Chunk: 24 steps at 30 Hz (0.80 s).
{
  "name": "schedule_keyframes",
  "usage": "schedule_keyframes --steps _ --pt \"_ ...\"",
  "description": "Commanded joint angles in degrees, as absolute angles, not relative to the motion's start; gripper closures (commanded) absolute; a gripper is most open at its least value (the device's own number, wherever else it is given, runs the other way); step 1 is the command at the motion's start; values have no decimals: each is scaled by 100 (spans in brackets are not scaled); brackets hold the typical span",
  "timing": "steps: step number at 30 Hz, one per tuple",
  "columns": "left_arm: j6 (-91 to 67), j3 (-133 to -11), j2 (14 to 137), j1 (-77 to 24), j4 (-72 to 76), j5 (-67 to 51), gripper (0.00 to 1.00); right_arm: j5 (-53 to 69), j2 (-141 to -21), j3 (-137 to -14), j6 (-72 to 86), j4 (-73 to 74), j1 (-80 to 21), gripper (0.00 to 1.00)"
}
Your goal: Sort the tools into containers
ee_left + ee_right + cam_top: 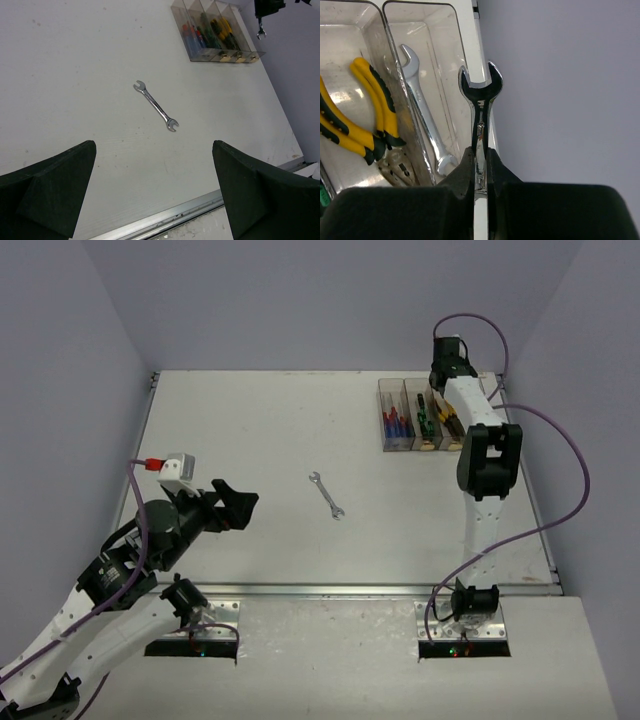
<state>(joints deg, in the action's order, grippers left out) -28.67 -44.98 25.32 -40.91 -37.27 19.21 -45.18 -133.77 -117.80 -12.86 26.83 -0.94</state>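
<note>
Wrenches: 3 seen. Loose wrench (326, 495) lies flat on the desk (240, 430) near centre, well apart from all else. Binned wrench (426, 120) lies in the end bin (451, 75), far right of the row. Held wrench (480, 95) is pinched by its shank in the right claw (480, 157), open head pointing away from the claw, over that bin's outer wall. Bins (240, 56): 4, joined in a row at the desk's far-right corner. Pliers (367, 115), yellow/black, sit in the bin beside the end one; count unclear, handles overlap. Screwdrivers: red/blue set (394, 422) in the leftmost bin, green/black set (423, 412) in the next; nos. not readable. Left claw (154, 165) is spread wide, holding nothing, above the desk's near-left. Desk is white, matt, with a metal rail (350, 590) along the near edge. Walls (300, 300) are pale lilac-grey on 3 sides.
</note>
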Motion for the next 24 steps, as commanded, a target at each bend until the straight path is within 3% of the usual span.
schedule_keyframes --steps 1,4,6,9,16,19,24 --pt "-2760 -4488 2508 -4110 -3410 1816 0 -4876 -13557 -11967 -1727 1819 -32 93" --pt "-2760 -4491 2543 -4105 -3401 1807 0 -4843 -13700 -11929 -1681 1793 -26 79" --pt "-2760 -4491 2564 -4104 -3401 1802 0 -4860 -13761 -11939 -1626 1835 -26 57" --pt "-2760 -4500 2624 -4104 -3401 1804 0 -4823 -13696 -12134 -1359 2247 -26 44" --pt "-2768 -4492 2691 -4112 -3410 1891 0 -3928 -12658 -12463 -22 3962 -486 40" --pt "-2784 -4515 2749 -4096 -3441 1970 0 -2974 -11921 -11929 979 4624 -1039 36" --pt "-2960 -4567 2812 -4061 -3610 2350 0 -1218 -10845 -9780 1936 4367 -2282 25"
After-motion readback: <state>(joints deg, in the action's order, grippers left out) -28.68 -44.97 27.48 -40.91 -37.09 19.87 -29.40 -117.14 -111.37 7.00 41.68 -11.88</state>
